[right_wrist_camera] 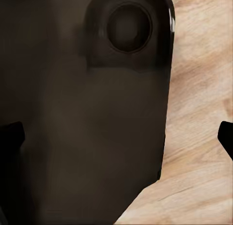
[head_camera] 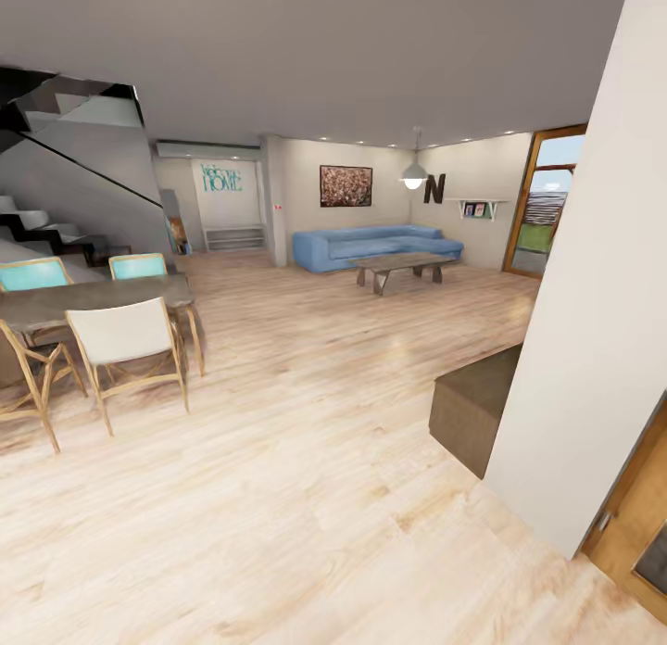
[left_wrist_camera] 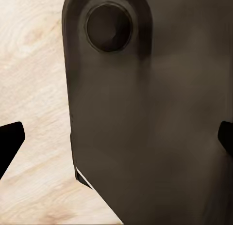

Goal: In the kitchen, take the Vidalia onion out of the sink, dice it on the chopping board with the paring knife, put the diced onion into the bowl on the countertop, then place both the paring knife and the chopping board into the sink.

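Left jaws (left_wrist_camera: pixel 116 142) spread wide, nothing between; right jaws (right_wrist_camera: pixel 116 142) the same, each over a dark rounded robot body panel (left_wrist_camera: pixel 145 113) and pale wood plank floor (head_camera: pixel 306 497). Blue sofa (head_camera: pixel 371 245) at one o'clock, grey dining table (head_camera: pixel 93 297) at ten. Kitchen and onion unseen; I judge it's the approach, so next: find the kitchen.

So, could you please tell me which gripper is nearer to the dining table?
Probably left: the dining table stands on the robot's left. The left gripper and right gripper both hang open over the wooden floor.
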Available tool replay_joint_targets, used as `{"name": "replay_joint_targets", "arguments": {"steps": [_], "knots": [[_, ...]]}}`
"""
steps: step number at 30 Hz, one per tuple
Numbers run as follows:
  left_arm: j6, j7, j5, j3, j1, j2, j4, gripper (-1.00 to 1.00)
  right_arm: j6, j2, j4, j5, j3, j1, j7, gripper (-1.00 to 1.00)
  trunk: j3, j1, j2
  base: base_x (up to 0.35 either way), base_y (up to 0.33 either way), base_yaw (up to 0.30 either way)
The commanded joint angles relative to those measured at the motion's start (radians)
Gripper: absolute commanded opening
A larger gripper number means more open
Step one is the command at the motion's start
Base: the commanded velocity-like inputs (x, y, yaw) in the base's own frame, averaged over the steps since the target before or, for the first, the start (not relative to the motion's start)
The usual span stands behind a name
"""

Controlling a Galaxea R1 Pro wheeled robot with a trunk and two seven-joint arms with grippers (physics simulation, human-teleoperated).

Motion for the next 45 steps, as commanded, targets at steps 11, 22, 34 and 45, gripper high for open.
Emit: {"name": "replay_joint_targets", "arguments": {"steps": [11, 22, 34, 45], "knots": [[-0.002, 0.0, -0.001, 0.006, 0.001, 0.011, -0.028, 1.0, -0.029, 0.029, -0.023, 0.003, 0.005, -0.012, -0.002, 1.0, 0.0, 0.0, 0.0, 0.0, 0.0, 0.0], [-0.055, 0.0, -0.002, 0.009, 0.001, 0.045, -0.087, 1.0, -0.09, 0.019, -0.075, 0.004, 0.002, -0.011, -0.016, 1.0, 0.0, 0.0, 0.0, 0.0, 0.0, 0.0], [-0.257, 0.003, 0.0, 0.009, 0.001, 0.044, -0.535, 1.0, -0.107, 0.0, -0.6, 0.009, 0.002, -0.011, -0.021, 1.0, 0.0, 0.0, 0.0, 0.0, 0.0, 0.0], [-0.316, 0.003, 0.002, 0.012, 0.001, 0.059, -0.468, 1.0, -0.255, -0.008, -0.613, 0.008, 0.008, -0.012, -0.017, 1.0, 0.0, 0.0, 0.0, 0.0, 0.0, 0.0]]}}
